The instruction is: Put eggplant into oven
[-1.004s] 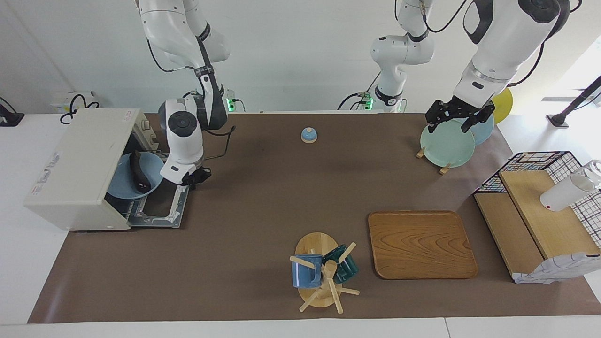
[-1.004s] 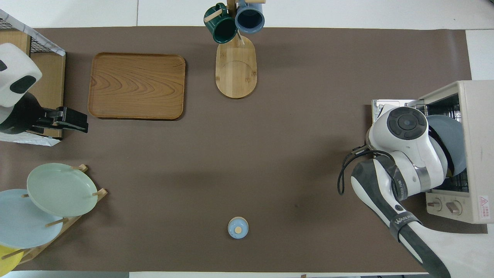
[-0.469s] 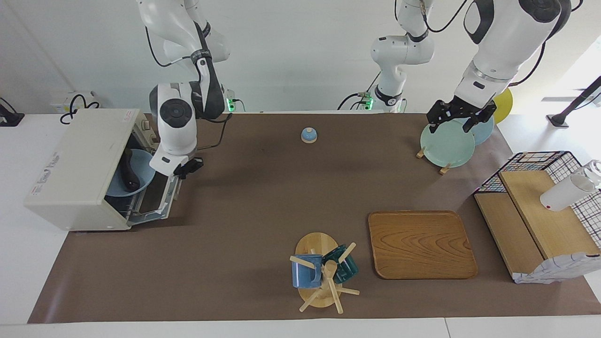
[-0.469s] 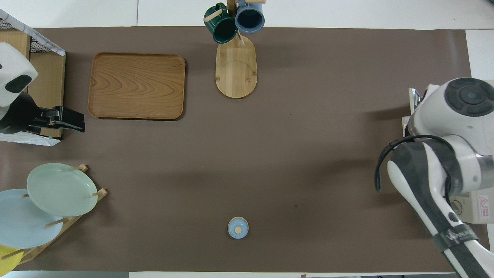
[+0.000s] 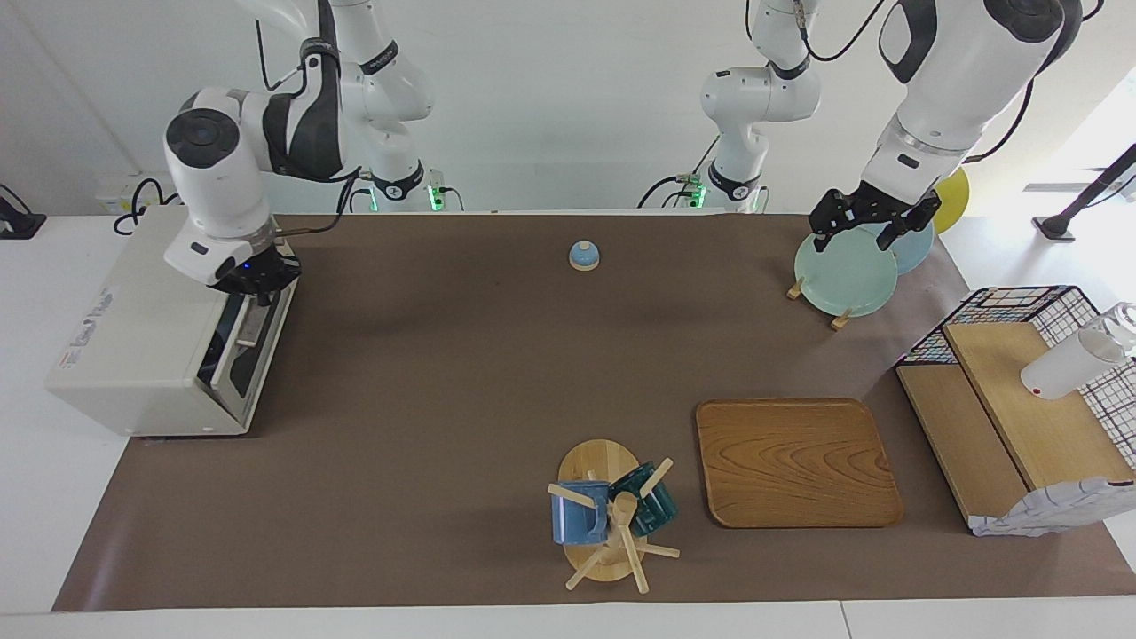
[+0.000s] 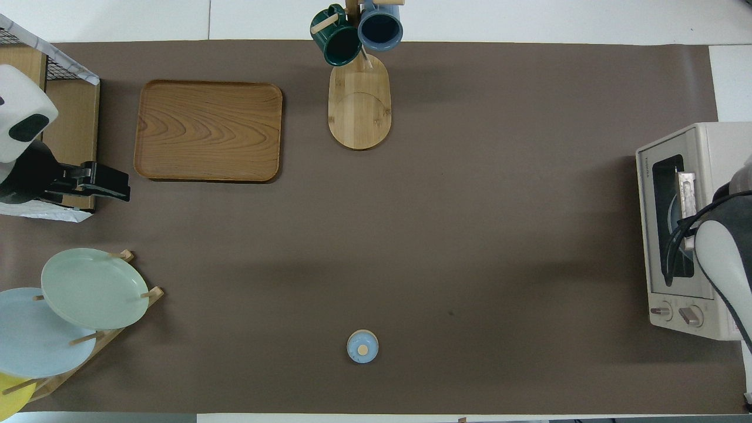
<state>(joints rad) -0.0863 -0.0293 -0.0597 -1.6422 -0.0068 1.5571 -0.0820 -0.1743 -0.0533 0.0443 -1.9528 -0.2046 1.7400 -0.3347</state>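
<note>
Your right gripper (image 5: 257, 286) is sitting clenched at the top edge of the oven (image 5: 151, 328), right by the door handle (image 6: 685, 191), with the door standing shut. Through the glass you are seeing only a bit of blue plate (image 6: 671, 218); the eggplant itself is not making itself out. Your left gripper (image 5: 871, 224) is hovering released high over the table near the plate (image 5: 843, 275) rack, holding nothing.
</note>
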